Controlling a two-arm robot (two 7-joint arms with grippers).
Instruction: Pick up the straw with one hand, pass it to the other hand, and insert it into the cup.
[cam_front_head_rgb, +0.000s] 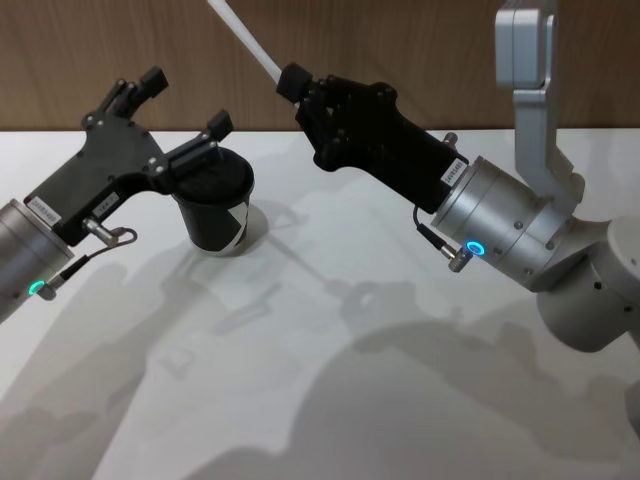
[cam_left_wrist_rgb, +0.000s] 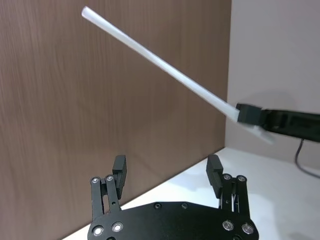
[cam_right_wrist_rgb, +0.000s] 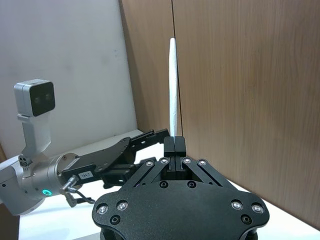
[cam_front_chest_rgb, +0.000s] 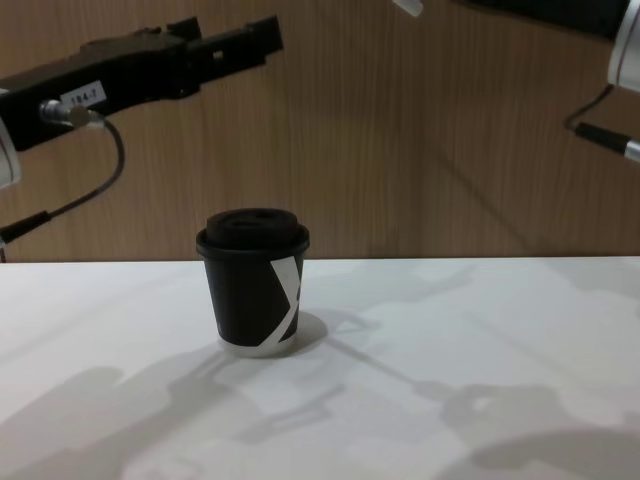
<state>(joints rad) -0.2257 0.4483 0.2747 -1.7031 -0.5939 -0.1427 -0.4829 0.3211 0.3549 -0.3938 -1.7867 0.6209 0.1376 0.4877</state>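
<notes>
Straw (cam_front_head_rgb: 245, 38) clamped in right hand (cam_front_head_rgb: 290, 82), high; left hand (cam_front_head_rgb: 185, 103) spread.

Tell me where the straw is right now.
In the head view, the straw sticks up from the shut right pincer, held high, above and right of the cup.

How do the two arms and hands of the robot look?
The left hand and the right hand are black, flat and angular, with two fingers and silver screws. Each carries a small white label and joins a silver cylindrical wrist with a small green-blue glowing ring. A thin black cable with a metal plug loops beside each wrist. The right arm is pale grey.
</notes>
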